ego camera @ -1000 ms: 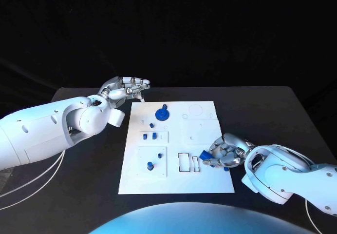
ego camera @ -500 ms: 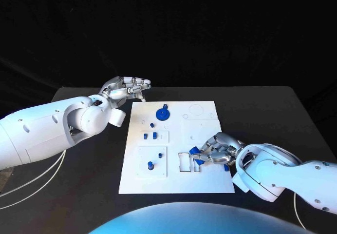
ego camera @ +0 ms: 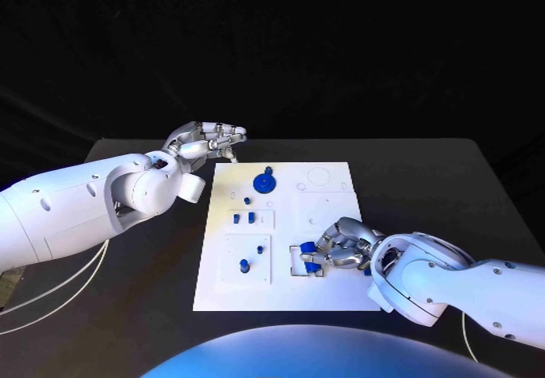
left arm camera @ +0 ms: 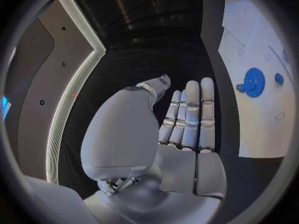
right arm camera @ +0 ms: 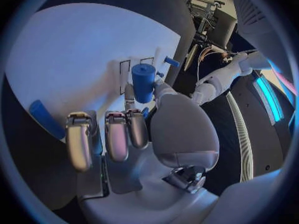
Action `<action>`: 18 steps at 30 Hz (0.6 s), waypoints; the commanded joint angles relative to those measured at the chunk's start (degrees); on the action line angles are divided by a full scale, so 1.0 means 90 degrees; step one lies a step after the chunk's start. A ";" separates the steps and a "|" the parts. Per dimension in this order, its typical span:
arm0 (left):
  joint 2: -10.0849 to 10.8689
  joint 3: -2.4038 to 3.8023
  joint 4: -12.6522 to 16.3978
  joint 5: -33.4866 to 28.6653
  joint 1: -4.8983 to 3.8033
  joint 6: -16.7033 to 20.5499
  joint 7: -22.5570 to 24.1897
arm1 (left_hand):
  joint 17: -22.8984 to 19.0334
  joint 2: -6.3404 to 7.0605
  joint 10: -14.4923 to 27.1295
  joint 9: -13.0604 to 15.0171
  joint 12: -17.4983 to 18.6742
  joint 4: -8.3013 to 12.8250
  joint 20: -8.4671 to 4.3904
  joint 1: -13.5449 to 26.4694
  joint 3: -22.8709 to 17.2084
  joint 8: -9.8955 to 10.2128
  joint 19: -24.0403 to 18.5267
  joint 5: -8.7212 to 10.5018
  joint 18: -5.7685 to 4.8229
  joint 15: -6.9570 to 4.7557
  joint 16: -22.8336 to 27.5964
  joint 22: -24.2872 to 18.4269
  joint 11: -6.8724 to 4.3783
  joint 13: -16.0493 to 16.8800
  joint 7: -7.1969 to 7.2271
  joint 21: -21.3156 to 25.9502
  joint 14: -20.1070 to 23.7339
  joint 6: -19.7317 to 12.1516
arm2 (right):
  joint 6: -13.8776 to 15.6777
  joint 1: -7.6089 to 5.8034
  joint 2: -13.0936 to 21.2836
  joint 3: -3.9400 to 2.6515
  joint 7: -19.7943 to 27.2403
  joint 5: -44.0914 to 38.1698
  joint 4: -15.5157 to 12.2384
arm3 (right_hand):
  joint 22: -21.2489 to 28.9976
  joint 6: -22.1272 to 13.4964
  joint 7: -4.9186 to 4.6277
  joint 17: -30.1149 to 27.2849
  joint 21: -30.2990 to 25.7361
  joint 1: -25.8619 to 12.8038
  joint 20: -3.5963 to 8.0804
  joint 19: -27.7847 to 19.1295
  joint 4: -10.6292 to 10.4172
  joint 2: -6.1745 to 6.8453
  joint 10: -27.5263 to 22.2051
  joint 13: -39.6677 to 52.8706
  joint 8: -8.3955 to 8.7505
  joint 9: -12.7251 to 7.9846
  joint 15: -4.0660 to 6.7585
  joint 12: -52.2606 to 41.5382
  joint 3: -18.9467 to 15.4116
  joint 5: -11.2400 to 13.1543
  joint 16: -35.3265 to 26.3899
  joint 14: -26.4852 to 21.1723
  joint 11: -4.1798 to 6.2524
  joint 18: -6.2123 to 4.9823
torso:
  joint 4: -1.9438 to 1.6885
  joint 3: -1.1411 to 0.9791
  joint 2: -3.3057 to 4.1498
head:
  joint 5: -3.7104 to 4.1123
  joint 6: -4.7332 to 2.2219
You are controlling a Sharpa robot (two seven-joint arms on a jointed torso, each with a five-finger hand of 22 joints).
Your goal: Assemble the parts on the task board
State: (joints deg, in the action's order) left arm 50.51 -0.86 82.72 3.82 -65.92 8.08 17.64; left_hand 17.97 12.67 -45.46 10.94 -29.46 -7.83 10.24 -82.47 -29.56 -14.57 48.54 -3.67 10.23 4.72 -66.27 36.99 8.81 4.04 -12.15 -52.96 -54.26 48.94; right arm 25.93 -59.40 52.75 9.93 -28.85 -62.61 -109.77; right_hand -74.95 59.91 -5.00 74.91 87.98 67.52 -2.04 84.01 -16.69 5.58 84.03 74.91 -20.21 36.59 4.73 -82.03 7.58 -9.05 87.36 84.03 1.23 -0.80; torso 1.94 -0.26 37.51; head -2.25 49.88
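My right hand point(ego camera: 341, 246) sits over the near right part of the task board point(ego camera: 329, 295), fingers curled around a blue cylinder point(right arm camera: 143, 81) that I pinch between thumb and fingers, just above the rectangular slots point(ego camera: 302, 262) near the board's near edge. Another blue part point(right arm camera: 45, 118) lies flat on the board beside my fingers. My left hand point(ego camera: 208, 140) hovers past the board's far left corner, holding nothing, its fingers straight and close together. A blue gear point(ego camera: 264, 184) sits on the far part of the board, with small blue pegs point(ego camera: 243, 220) in the left-hand panels.
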 commanded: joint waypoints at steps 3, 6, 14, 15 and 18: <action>-0.0003 0.0004 0.0019 0.0010 -0.0005 -0.0099 0.0029 | -0.0009 -0.0033 0.0041 0.0011 -0.0041 0.0006 0.0021 0.0036 0.0048 -0.0025 0.0032 -0.0007 0.0033 0.0018 0.0022 -0.0006 0.0020 -0.0004 0.0009 0.0033 0.0046 -0.0011 | -0.0108 0.0030 -0.0049 0.0015 0.0032 -0.0207 -0.0002 | -0.1615 0.0345 0.0290 0.0856 0.0036 -0.0069 0.0062 0.0583 0.0001 -0.0020 0.0344 0.1102 -0.0029 0.0003 0.0028 -0.0060 -0.0055 0.0028 0.0032 0.0503 0.0049 0.0046 | 0.0002 -0.0003 0.0002 | -0.0019 0.0008; -0.0002 0.0004 0.0019 0.0010 -0.0005 -0.0098 0.0027 | -0.0009 -0.0033 0.0041 0.0011 -0.0041 0.0006 0.0021 0.0036 0.0048 -0.0025 0.0032 -0.0007 0.0033 0.0018 0.0022 -0.0006 0.0020 -0.0004 0.0009 0.0033 0.0046 -0.0011 | -0.0099 0.0031 -0.0068 0.0015 0.0050 -0.0214 -0.0003 | -0.1617 0.0350 0.0293 0.0861 0.0042 -0.0084 0.0063 0.0585 0.0003 -0.0001 0.0347 0.1107 -0.0036 0.0004 0.0030 -0.0065 -0.0071 0.0029 0.0034 0.0504 0.0051 0.0047 | 0.0002 -0.0002 0.0001 | -0.0019 0.0009; -0.0002 0.0004 0.0018 0.0010 -0.0005 -0.0099 0.0018 | -0.0009 -0.0033 0.0041 0.0011 -0.0041 0.0006 0.0021 0.0036 0.0048 -0.0025 0.0032 -0.0007 0.0033 0.0018 0.0022 -0.0006 0.0020 -0.0004 0.0009 0.0033 0.0046 -0.0011 | -0.0171 0.0032 -0.0104 0.0015 0.0066 -0.0220 -0.0004 | -0.1621 0.0368 0.0311 0.0880 0.0055 -0.0489 0.0078 0.0591 -0.0007 0.0132 0.0357 0.1121 -0.0115 0.0021 0.0045 -0.0062 -0.0394 0.0042 0.0039 0.0508 0.0068 0.0050 | 0.0002 0.0001 -0.0003 | -0.0033 0.0013; -0.0002 0.0004 0.0018 0.0010 -0.0005 -0.0100 0.0017 | -0.0009 -0.0033 0.0041 0.0011 -0.0041 0.0006 0.0021 0.0036 0.0048 -0.0025 0.0032 -0.0007 0.0033 0.0018 0.0022 -0.0006 0.0020 -0.0004 0.0009 0.0033 0.0046 -0.0011 | -0.0189 0.0032 -0.0105 0.0015 0.0061 -0.0220 -0.0002 | -0.1622 0.0365 0.0313 0.0872 0.0059 -0.0557 0.0080 0.0593 -0.0009 0.0138 0.0358 0.1123 -0.0129 0.0025 0.0047 -0.0059 -0.0470 0.0041 0.0036 0.0506 0.0069 0.0051 | 0.0003 0.0002 -0.0004 | -0.0034 0.0013; -0.0001 0.0004 0.0018 0.0010 -0.0005 -0.0100 0.0014 | -0.0009 -0.0040 0.0062 0.0015 -0.0047 0.0004 0.0023 0.0034 0.0057 -0.0041 0.0027 -0.0006 0.0033 0.0020 0.0024 -0.0013 0.0019 -0.0003 0.0011 0.0047 0.0061 -0.0007 | -0.0226 0.0032 -0.0108 0.0015 0.0038 -0.0222 0.0006 | -0.1619 0.0354 0.0317 0.0882 0.0050 -0.0740 0.0083 0.0589 -0.0016 0.0129 0.0359 0.1127 -0.0165 0.0036 0.0050 -0.0052 -0.0688 0.0035 0.0038 0.0508 0.0070 0.0049 | 0.0003 0.0004 -0.0004 | -0.0035 0.0014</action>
State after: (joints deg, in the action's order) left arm 50.56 -0.86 82.73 3.83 -65.92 8.06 17.55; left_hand 17.97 12.68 -45.26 10.99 -29.68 -7.66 10.24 -82.47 -29.40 -14.57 48.54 -3.67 10.23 4.94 -66.27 36.93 9.01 4.04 -12.15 -52.74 -54.04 48.94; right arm 25.42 -59.18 51.84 10.06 -28.66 -63.79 -109.73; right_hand -74.93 63.48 -2.04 74.90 88.20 61.50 -1.63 84.01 -16.83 6.69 83.83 74.95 -21.54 37.01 4.73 -82.42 1.86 -8.99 87.36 84.03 1.66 -0.82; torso 1.97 -0.26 37.49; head -2.54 49.95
